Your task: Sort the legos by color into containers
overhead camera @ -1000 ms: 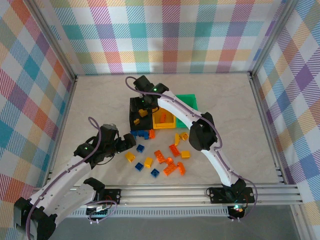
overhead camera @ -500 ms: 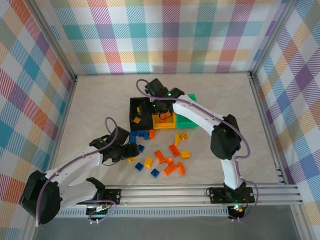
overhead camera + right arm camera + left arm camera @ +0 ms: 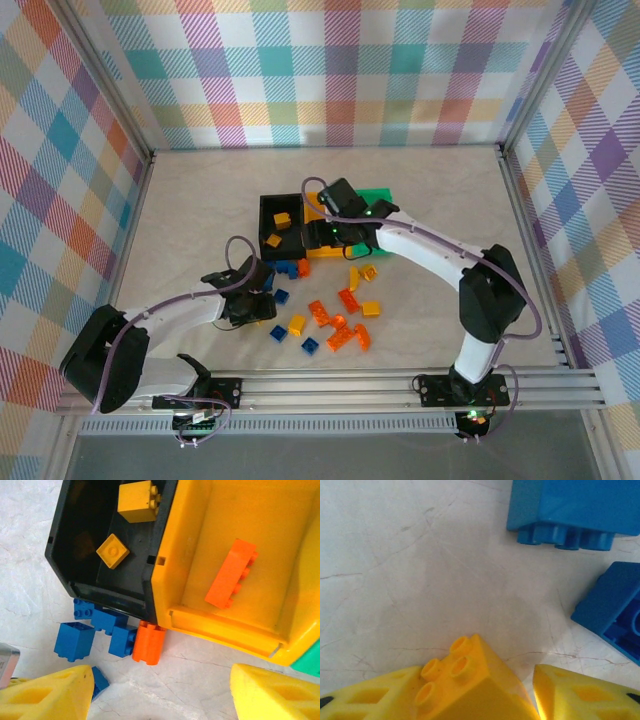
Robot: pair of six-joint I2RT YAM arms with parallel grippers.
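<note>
Now the left hand (image 3: 258, 303) straddles a yellow lego (image 3: 470, 680), clamped or not I cannot tell: light, rigid, slick plastic, best squeezed across its flat sidewalls.

The tabletop (image 3: 420, 555) looks like matt, finely veined pale stone. At the left gripper (image 3: 475, 692), the yellow lego (image 3: 465, 667) is smooth glossy plastic, as are the blue legos (image 3: 570, 510) ahead. Ahead of the right gripper (image 3: 160, 680), the black bin (image 3: 80, 535) and the yellow-orange bin (image 3: 200, 540) are smooth plastic with a soft sheen.
</note>
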